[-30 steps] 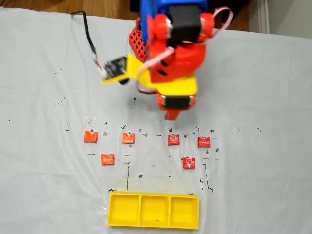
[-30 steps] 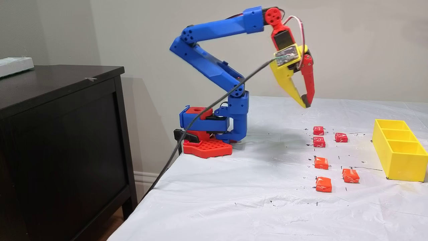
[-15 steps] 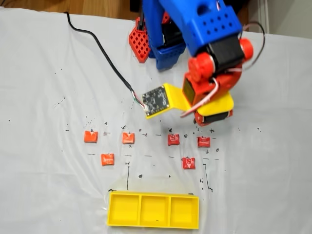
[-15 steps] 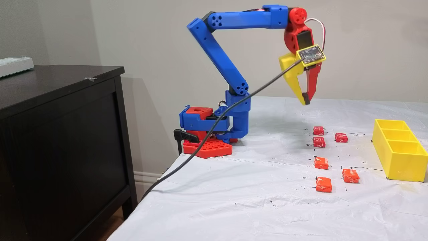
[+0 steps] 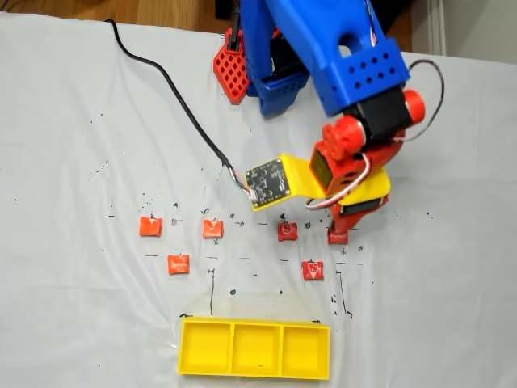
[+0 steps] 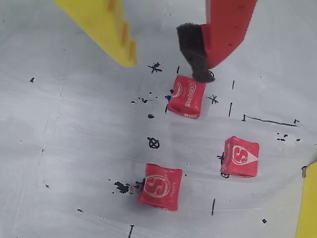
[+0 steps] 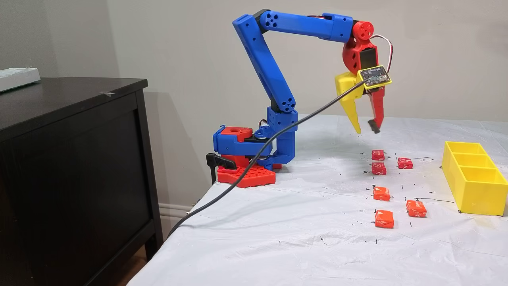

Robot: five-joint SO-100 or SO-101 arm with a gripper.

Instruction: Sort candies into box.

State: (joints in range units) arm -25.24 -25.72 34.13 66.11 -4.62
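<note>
Several orange-red candies lie loose on the white cloth in two rough rows, among them one (image 5: 149, 227) at the left end and one (image 5: 313, 271) nearer the box. The yellow three-compartment box (image 5: 254, 349) sits at the near edge, with nothing in it. In the side fixed view my gripper (image 7: 367, 130) hangs open above the far candies (image 7: 378, 155), holding nothing. In the wrist view the gripper (image 6: 166, 68) has its red finger's black pad (image 6: 195, 54) just over a candy (image 6: 186, 96). Two more candies (image 6: 239, 156) (image 6: 160, 186) lie close by.
A black cable (image 5: 174, 97) runs from the wrist camera board across the cloth to the table's edge. The arm's red base (image 7: 246, 174) stands partway along the table's back edge. A dark cabinet (image 7: 71, 159) stands beside the table. Pen marks dot the cloth.
The arm has swung right in the top fixed view and reached outward. The gripper has come down toward the right-hand candies, and its fingers have gone from shut to open.
</note>
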